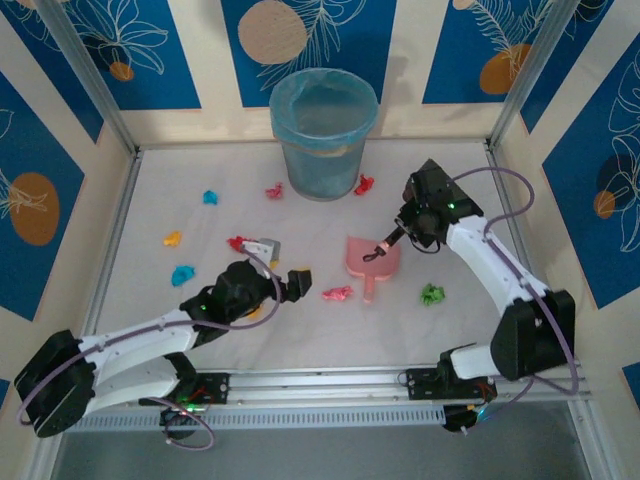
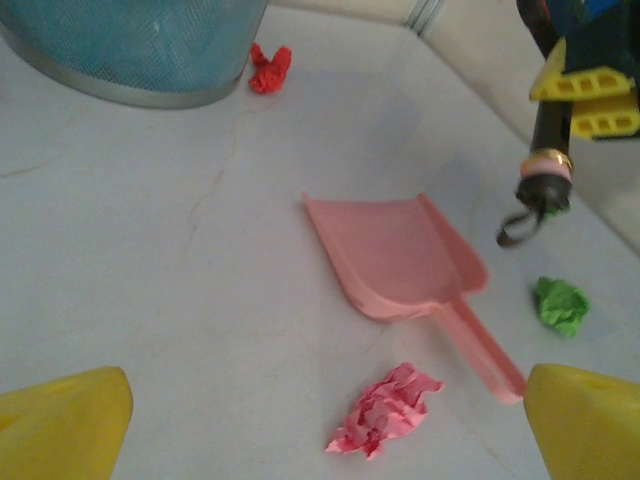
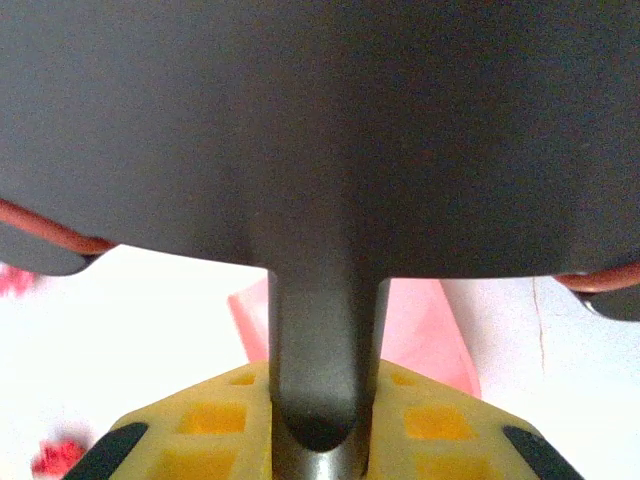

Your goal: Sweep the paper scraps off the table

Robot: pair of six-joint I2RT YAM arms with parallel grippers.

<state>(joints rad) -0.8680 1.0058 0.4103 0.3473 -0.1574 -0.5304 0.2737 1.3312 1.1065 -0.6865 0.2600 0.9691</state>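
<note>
right hand (image 3: 324, 425) clamped a dark brush handle (image 3: 325, 330) at lower centre of the frame — left hand (image 1: 296, 283) gaped wide, 1 pink paper scrap (image 2: 382, 410) lay bottom-middle on the table (image 2: 150, 300).

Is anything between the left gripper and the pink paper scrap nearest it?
Nothing visible does. The left gripper, open, faces the pink scrap across bare table; the dustpan lies beyond the scrap.

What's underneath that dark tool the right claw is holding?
The pink dustpan lies on the white table below the dark tool in the right claw. In the wrist view the tool's broad body covers most of the pan and whatever lies beyond it.
</note>
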